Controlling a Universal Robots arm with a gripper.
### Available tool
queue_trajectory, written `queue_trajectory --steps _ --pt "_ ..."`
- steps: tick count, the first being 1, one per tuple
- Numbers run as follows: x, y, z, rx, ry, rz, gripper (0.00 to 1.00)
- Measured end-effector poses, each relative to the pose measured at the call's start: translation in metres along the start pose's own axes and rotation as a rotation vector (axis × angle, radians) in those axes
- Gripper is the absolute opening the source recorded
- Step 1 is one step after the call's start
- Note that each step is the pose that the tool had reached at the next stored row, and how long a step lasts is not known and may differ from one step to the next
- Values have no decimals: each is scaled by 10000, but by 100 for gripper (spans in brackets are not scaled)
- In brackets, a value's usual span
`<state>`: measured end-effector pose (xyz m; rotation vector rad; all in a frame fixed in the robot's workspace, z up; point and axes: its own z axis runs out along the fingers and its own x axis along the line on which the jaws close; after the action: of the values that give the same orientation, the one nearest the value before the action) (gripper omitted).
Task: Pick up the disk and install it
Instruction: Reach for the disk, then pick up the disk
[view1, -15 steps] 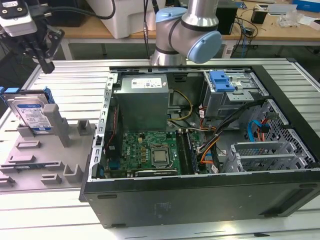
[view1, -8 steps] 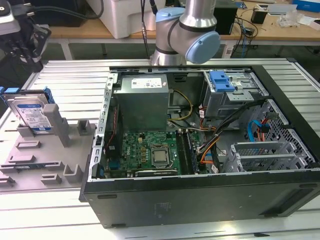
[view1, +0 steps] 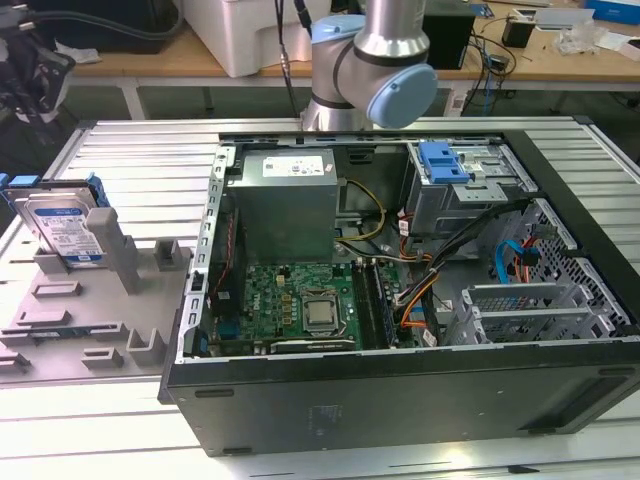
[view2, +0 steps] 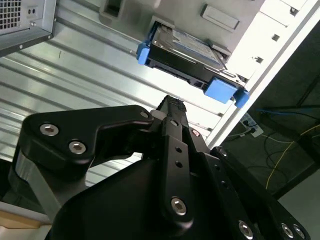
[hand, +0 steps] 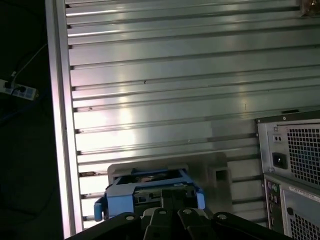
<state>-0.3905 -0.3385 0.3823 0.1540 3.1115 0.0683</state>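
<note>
The disk (view1: 68, 228) stands on edge in a slot of the grey fixture (view1: 90, 300) at the exterior view's left, a silver drive with a white-and-blue label in a blue carrier. Both wrist views show it from a distance, with the disk (view2: 187, 52) resting in the fixture and the blue carrier (hand: 150, 192) just past the black fingers. My gripper (view2: 172, 106) hangs over the ribbed metal table, shut and empty, clear of the disk. Its tips (hand: 170, 200) point toward the carrier.
An open computer case (view1: 400, 270) lies on the table at the exterior view's right, with motherboard, power supply and a drive cage holding a blue carrier (view1: 445, 160). The arm (view1: 375, 60) rises behind the case. The case's rear panel (hand: 295, 160) is near the fixture.
</note>
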Motion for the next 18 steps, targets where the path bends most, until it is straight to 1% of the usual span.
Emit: queue_trajectory --steps 7,10,12,18 --pt "214 28 8 1 -2 30 11" --pt "214 28 7 2 -2 30 11" --pt "214 28 7 21 -3 29 11" --pt "214 27 7 24 -4 29 11"
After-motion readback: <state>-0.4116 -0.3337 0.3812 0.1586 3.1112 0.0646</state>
